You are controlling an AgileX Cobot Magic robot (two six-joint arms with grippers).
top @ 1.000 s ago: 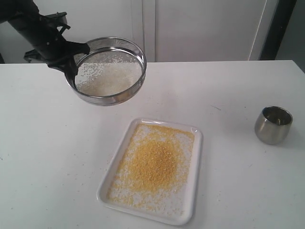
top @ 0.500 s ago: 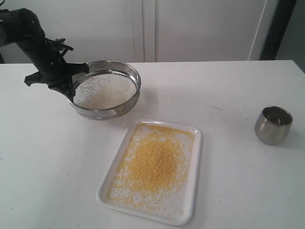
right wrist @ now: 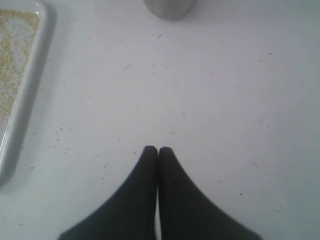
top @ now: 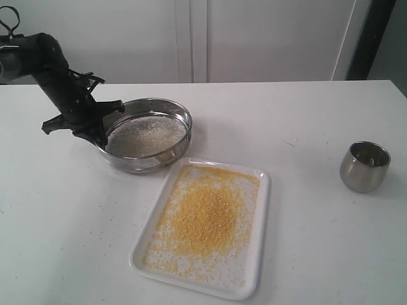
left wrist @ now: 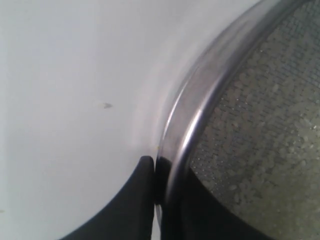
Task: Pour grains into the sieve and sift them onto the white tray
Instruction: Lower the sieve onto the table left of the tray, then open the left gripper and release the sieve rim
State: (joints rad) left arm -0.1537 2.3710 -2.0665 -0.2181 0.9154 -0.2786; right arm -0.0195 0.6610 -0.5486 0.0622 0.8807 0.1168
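Observation:
The steel sieve (top: 147, 134) rests low on the table behind the white tray (top: 261, 238), with pale whitish grains (top: 146, 135) lying on its mesh. My left gripper (top: 100, 135) is shut on the sieve's left rim. In the left wrist view the rim (left wrist: 200, 110) runs between the two dark fingers (left wrist: 135, 200), and the mesh with pale grains (left wrist: 265, 140) shows beyond. A heap of golden-yellow grains (top: 206, 216) covers the tray. My right gripper (right wrist: 158, 149) is shut on nothing above bare table, out of the exterior view.
A small steel cup (top: 364, 166) stands at the right of the table; its base (right wrist: 170, 7) shows in the right wrist view, as does the tray's edge (right wrist: 30, 95). Stray grains speckle the tabletop (right wrist: 90, 125). Beyond the table's far edge are white panels (top: 267, 38).
My left gripper has lowered the sieve from well above the table down to the tabletop behind the tray, levelling it out. The tray, cup and right gripper stay put.

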